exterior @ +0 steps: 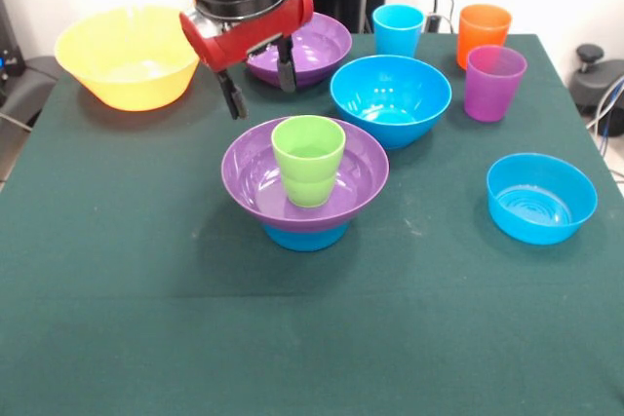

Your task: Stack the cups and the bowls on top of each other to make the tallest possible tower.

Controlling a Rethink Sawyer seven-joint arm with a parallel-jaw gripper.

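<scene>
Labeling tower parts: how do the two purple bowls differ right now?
The near purple bowl sits raised on a small blue bowl and holds the lime green cup; the far purple bowl rests on the table, empty, partly hidden by the hand. Both upright, same colour.

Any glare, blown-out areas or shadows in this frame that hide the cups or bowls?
Front view: the wall behind is blown out, washing the yellow bowl's far rim pale; soft highlights inside the large blue bowl and the tower's purple bowl; faint shadows on the green cloth; the lime green cup reads clearly.
</scene>
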